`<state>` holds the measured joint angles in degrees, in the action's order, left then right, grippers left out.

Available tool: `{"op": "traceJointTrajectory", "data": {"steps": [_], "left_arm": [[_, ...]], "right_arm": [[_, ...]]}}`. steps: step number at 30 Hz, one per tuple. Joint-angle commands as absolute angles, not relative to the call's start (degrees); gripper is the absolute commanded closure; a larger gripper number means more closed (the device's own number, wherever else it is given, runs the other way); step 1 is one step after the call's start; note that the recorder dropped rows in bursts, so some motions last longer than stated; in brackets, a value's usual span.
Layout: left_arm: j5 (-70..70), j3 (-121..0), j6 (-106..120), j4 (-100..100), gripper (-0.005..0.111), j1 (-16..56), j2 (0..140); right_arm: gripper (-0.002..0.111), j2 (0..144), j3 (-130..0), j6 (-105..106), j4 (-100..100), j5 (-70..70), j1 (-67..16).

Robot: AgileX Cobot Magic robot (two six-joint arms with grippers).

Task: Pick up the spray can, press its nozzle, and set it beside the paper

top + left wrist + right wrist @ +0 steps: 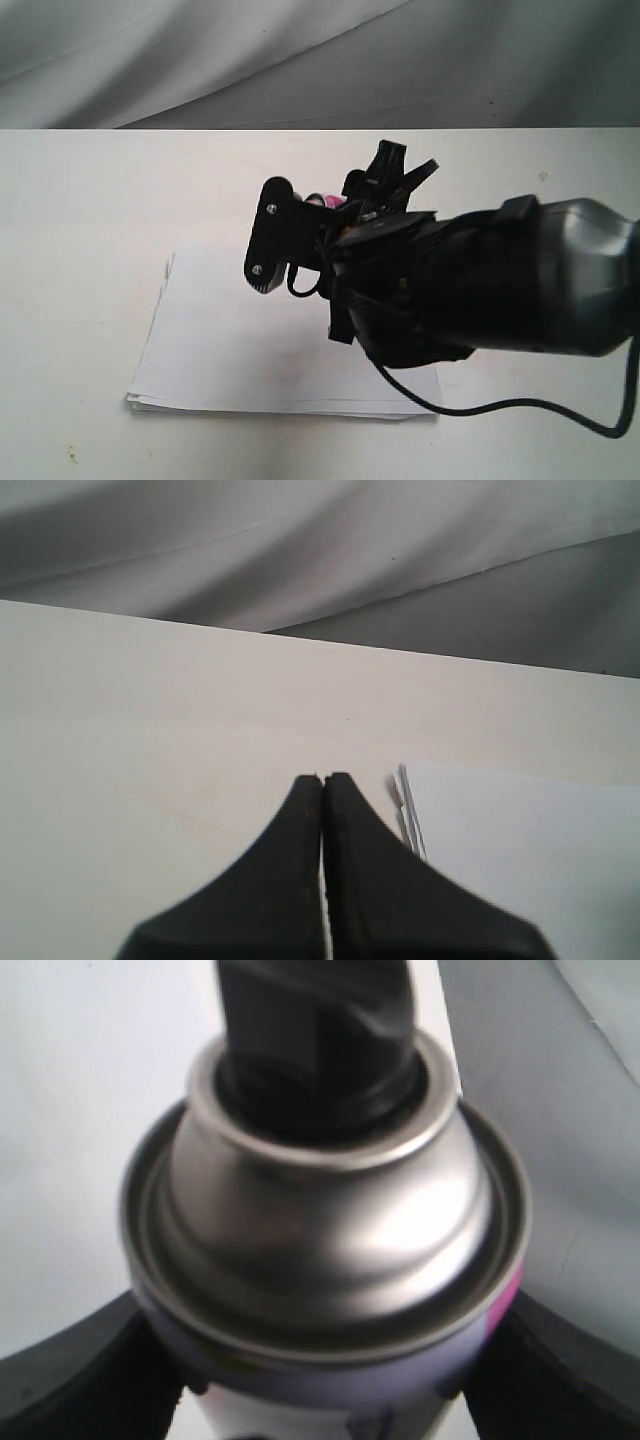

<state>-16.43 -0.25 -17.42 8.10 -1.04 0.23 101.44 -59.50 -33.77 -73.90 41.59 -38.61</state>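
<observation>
From the right wrist view I see the small silver metal spray can [330, 1220] very near: its domed shoulder fills the picture and the narrow black plastic nozzle [310, 1020] sits in the ring at the top of the dome. The right pincer [320, 1400] has the can between its two black fingers [70, 1380], one pressed on each side of the body just under the shoulder, so it is open only as wide as the can. This camera looks almost along the long axis of the can from the nozzle end, so the nozzle points toward the wrist. Whether that axis stands upright over the bench [80, 250] I cannot tell. In the exterior view the thick black right arm [480, 280] covers nearly all of the can. Only a small pink patch [329, 202] shows between the black parts, above the far edge of the thin stack of plain white paper [240, 350]. I cannot tell there if the can touches anything below it. The left wrist view shows the left pincer [322, 780] with its fingers pressed together and nothing between them. It is over the bare bench, just beside an edge of the paper.
</observation>
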Motion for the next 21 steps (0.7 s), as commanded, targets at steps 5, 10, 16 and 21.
{"op": "traceJointTrajectory", "data": {"steps": [5, 10, 16, 21], "left_arm": [[-16.1, 0.0, -17.6, 8.1, 0.107, -0.7, 0.0], [-16.1, 0.0, -17.4, 8.1, 0.107, -0.7, 0.0], [-16.1, 0.0, -17.4, 8.1, 0.107, -0.7, 0.0], [-16.1, 0.0, -17.6, 8.1, 0.107, -0.7, 0.0]], "right_arm": [[0.108, 103.5, -60.2, -36.9, -77.9, 45.6, -38.9], [0.108, 103.5, -60.2, -38.0, -80.2, 46.1, -38.9], [0.108, 103.5, -60.2, -39.1, -80.6, 46.6, -38.9], [0.108, 103.5, -60.2, -39.4, -80.6, 46.6, -38.9]]}}
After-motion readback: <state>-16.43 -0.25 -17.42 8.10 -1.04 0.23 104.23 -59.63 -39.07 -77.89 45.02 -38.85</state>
